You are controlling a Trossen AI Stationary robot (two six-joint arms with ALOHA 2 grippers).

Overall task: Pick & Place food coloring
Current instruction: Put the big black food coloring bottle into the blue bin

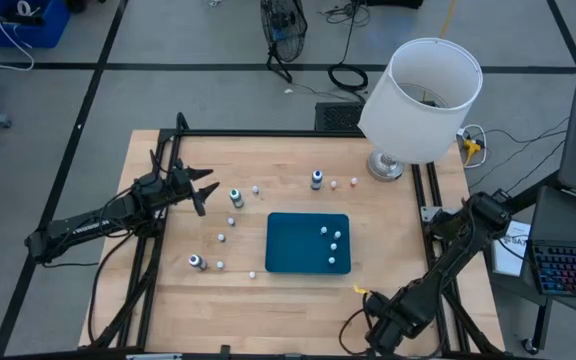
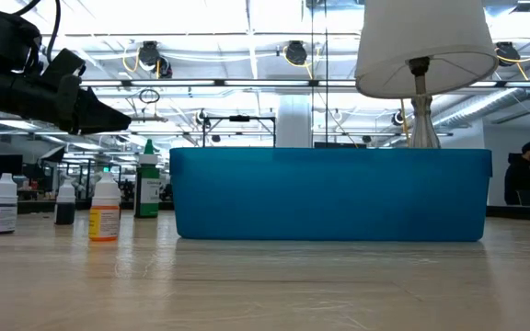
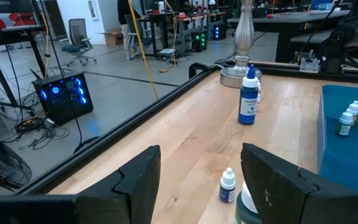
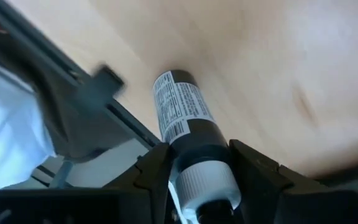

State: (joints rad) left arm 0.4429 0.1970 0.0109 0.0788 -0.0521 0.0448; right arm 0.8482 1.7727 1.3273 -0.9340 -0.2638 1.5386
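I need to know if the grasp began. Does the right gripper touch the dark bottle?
Touching. The right wrist view shows the dark bottle between the right gripper's fingers, both pressed against its sides.

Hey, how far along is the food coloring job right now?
Done: four small bottles already stand in the teal tray. In hand: the right end effector, over the table near its front edge, grips a dark bottle, and the left end effector hovers open by the green-capped bottle. Left: about ten loose bottles on the wooden table.
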